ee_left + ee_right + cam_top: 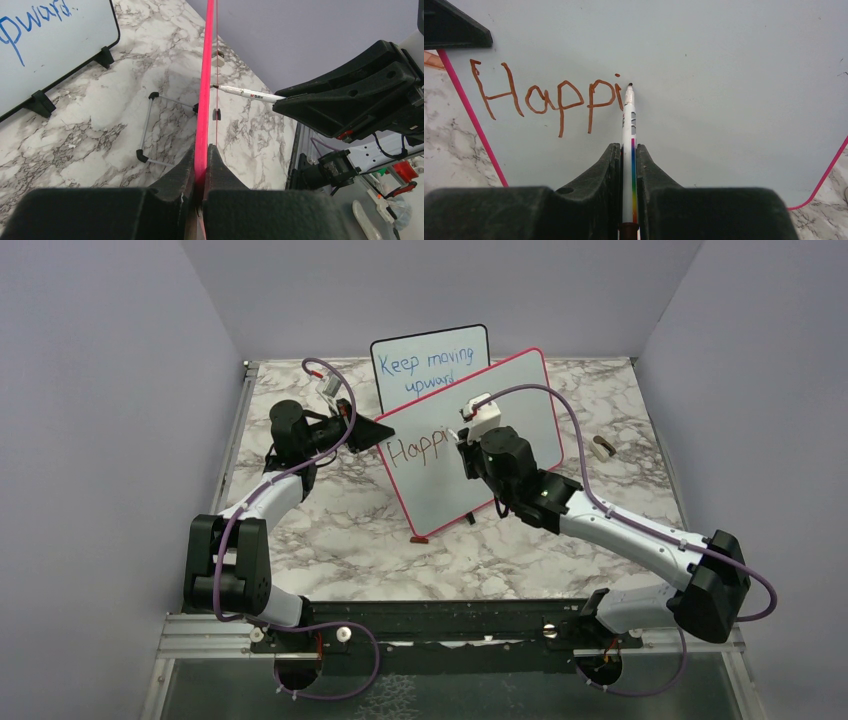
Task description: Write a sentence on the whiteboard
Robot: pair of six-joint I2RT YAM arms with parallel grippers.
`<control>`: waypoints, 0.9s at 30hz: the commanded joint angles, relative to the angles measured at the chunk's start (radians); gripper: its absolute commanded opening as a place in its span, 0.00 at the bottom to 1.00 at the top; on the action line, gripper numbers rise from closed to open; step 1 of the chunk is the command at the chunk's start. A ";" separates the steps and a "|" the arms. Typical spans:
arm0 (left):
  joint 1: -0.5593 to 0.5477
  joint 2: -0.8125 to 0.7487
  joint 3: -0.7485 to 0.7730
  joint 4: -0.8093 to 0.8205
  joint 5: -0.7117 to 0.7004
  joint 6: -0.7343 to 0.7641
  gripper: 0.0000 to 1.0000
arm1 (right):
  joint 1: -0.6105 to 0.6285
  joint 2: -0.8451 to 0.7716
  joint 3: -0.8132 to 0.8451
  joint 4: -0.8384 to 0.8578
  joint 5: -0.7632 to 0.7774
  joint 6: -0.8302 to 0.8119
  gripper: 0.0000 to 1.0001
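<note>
Right gripper (628, 147): closed narrow on a white marker with a rainbow-striped barrel (628, 125). The barrel runs straight out between the fingers.
Marker tip: just right of the last stroke, level with the top of the "i".
Sentence (546, 97): brownish-red handwriting reading "Happi", at the upper left of the large white whiteboard with a pink-red frame (724, 75).
Whiteboard position: standing tilted on the grey-veined marble surface (340, 530), in front of a smaller black-framed board with blue writing (430, 365).
Left gripper (202, 150): clamped shut on the pink-red frame at the board's left edge.
Procedure (judgement): the next letter is probably "n". Use light, even pressure, match the existing letter height and baseline, and leave a small gap after the "i". The left clamp must stay firm so the board does not rock.
Not confirmed: tip contact with the board face, which looks likely in the left wrist view.
Obscured: in the top view, the right wrist covers part of the board just right of "Happi".
Unidentified: a small pale object (601, 447) on the surface at the right, too small to tell.
</note>
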 commanded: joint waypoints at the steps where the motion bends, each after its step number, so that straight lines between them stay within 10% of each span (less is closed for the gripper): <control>1: -0.003 0.026 0.002 -0.048 0.009 0.058 0.00 | -0.007 -0.006 0.014 -0.004 -0.002 0.011 0.01; 27: -0.003 0.024 0.000 -0.049 0.010 0.058 0.00 | -0.007 -0.033 -0.031 -0.047 -0.023 0.053 0.01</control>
